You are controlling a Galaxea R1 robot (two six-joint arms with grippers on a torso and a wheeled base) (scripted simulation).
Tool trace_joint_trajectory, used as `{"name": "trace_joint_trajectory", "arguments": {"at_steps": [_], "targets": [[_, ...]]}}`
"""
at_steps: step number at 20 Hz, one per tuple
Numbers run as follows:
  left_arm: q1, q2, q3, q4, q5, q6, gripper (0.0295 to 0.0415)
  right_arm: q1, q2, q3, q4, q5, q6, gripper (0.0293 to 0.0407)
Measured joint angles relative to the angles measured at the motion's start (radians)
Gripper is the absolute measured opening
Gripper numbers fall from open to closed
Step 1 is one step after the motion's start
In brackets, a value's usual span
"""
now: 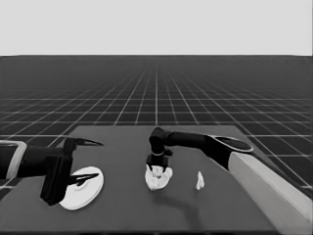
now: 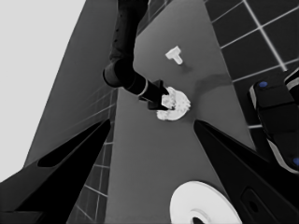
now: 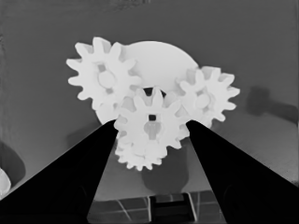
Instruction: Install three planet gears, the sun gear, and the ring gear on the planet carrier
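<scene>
Count: four gears, two round parts, one thin white piece [image 1: 199,180].

Smaller round part [image 3: 164,58] sits mid-surface [image 1: 122,210], flat smooth disc. Three gears on it: one [image 3: 103,77] on one side, one [image 3: 205,98] on the other, a third [image 3: 138,158] mostly hidden low down. All white, blunt teeth, small centre holes.

Fourth gear [image 3: 150,125] is at the middle, over the disc's hole, between the right tool's [image 1: 157,169] fingers, which are closed against its teeth.

Larger round part [image 1: 83,188] lies flat at the surface's left end, wide, smooth, dark centre hole. Left tool [image 1: 87,161] parked over it, fingers spread, not holding.

Thin piece stands alone to the right, well apart.
</scene>
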Motion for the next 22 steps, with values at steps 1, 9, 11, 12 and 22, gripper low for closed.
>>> {"name": "trace_joint_trajectory", "arguments": {"at_steps": [1, 9, 11, 12, 22], "targets": [[0.0, 0.0, 0.0, 0.0, 0.0, 0.0, 0.0385, 0.0, 0.0, 0.0, 0.0, 0.0, 0.01, 0.0309], [0.0, 0.0, 0.0, 0.0, 0.0, 0.0, 0.0385, 0.0, 0.0, 0.0, 0.0, 0.0, 0.094, 0.0309], [0.0, 0.0, 0.0, 0.0, 0.0, 0.0, 0.0385, -0.002, 0.0, 0.0, 0.0, 0.0, 0.115, 0.0309], [0.0, 0.0, 0.0, 0.0, 0.0, 0.0, 0.0385, -0.003, -0.001, 0.0, 0.0, 0.0, 0.126, 0.0309], [0.0, 0.0, 0.0, 0.0, 0.0, 0.0, 0.0385, -0.005, -0.001, -0.001, 0.0, 0.0, 0.23, 0.0309]]}}
